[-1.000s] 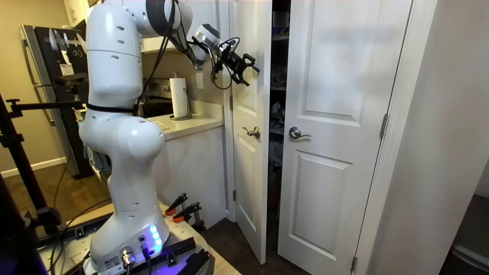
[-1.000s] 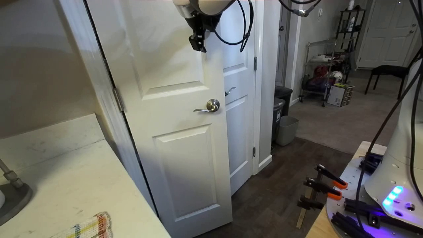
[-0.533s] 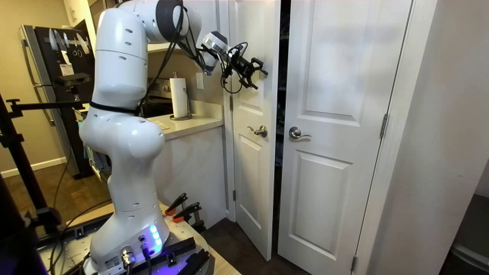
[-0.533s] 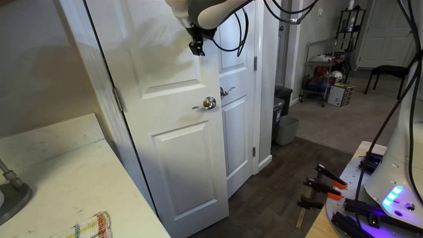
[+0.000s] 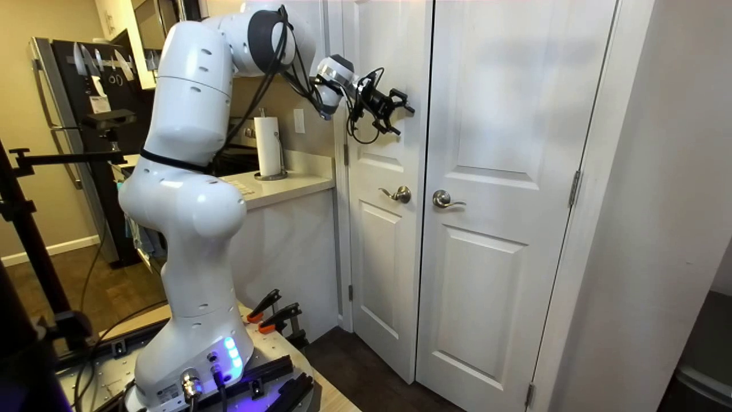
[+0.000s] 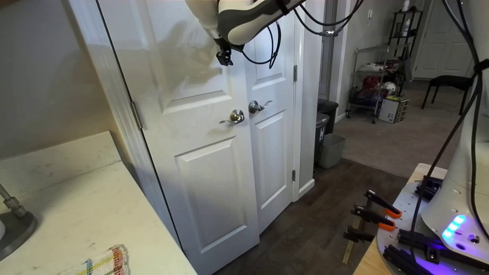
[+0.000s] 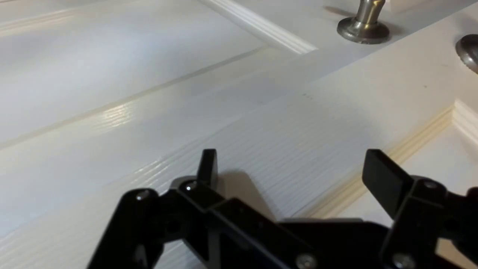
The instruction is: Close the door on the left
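Note:
The door on the left is a tall white panelled leaf with a silver lever handle near its right edge. Only a thin dark line parts it from the matching right leaf in an exterior view; its lower free corner stands slightly forward of that leaf in an exterior view. My gripper is at its upper part, above the handle and close to the free edge. In the wrist view the gripper is open, fingers wide apart with nothing between them, over the leaf's face. Whether the tips touch cannot be told.
A counter with a paper towel roll adjoins the hinge side of the door. Clamps stick out from the robot's table edge. A grey bin stands beyond the right leaf.
The left leaf has swung toward the right leaf, and the dark gap showing shelves has narrowed to a thin line. My gripper has moved along with it, staying at its face.

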Controlling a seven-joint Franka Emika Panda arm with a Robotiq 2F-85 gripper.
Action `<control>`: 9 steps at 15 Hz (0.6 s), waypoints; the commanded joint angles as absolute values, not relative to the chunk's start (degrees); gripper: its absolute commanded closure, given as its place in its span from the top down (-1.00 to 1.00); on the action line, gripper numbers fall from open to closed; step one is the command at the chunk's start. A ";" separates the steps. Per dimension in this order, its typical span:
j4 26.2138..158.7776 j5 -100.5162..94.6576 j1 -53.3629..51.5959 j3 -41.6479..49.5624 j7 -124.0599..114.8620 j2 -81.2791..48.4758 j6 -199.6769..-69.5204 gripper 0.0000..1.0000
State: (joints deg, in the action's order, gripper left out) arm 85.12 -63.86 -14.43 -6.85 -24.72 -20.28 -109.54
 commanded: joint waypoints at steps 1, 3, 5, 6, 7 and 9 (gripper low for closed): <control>78.24 -66.75 -13.90 -5.43 -20.84 -25.28 -113.06 1.00; 74.91 -67.31 -13.96 -4.74 -19.85 -27.67 -114.18 1.00; 71.92 -67.12 -14.12 -4.11 -18.78 -29.74 -115.00 1.00; 71.01 -66.97 -14.21 -3.91 -18.76 -30.43 -114.85 1.00; 70.56 -66.85 -14.27 -3.77 -18.75 -30.77 -114.64 1.00; 70.14 -66.32 -14.28 -3.68 -18.71 -30.95 -114.33 1.00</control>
State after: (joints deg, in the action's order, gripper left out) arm 74.34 -65.90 -14.44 -4.33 -22.26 -28.42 -112.58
